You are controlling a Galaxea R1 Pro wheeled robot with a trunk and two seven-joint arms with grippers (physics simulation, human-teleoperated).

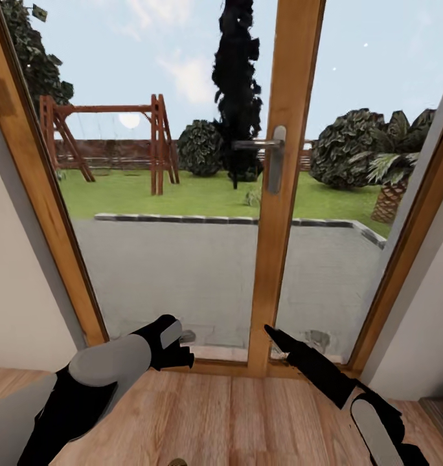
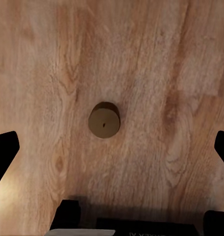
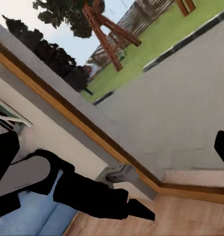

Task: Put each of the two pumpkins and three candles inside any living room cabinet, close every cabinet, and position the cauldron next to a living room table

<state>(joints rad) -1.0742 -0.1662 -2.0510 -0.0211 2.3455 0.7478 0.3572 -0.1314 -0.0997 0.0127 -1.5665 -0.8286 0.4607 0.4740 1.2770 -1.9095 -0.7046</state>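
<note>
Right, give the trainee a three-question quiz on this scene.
1. True or false: the candle stands on the wooden floor.
2. In the left wrist view, the left gripper is: A) shut on the candle, B) open above it, C) holding a pumpkin.
3. Fill in: through the glass door stands a wooden ____ on the lawn.

Key: 1 true; 2 B; 3 swing frame.
</note>
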